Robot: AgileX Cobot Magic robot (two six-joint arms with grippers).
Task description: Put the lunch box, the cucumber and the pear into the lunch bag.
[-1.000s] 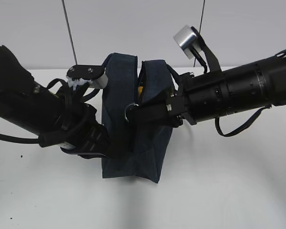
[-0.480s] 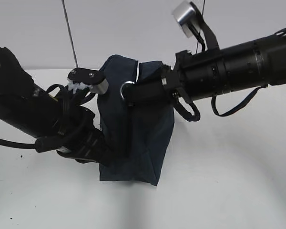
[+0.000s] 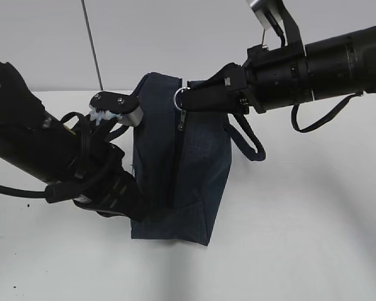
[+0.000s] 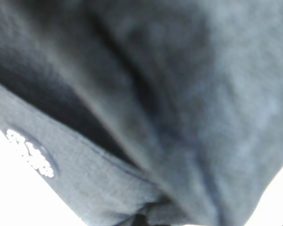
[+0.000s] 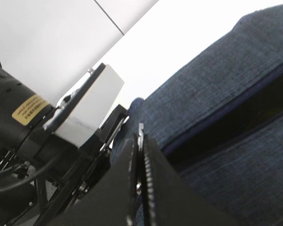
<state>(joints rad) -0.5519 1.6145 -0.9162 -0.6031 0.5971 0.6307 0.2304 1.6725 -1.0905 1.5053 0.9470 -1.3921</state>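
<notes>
At the top of the lunch bag (image 3: 182, 163), your right gripper (image 3: 187, 100) is clenched on the metal ring pull (image 3: 179, 98). Your left gripper (image 3: 135, 204) presses the bag's lower left side; its jaws are shut.

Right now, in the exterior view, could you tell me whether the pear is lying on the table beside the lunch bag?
No, only the lunch bag stands on the white table; no pear shows beside it.
</notes>
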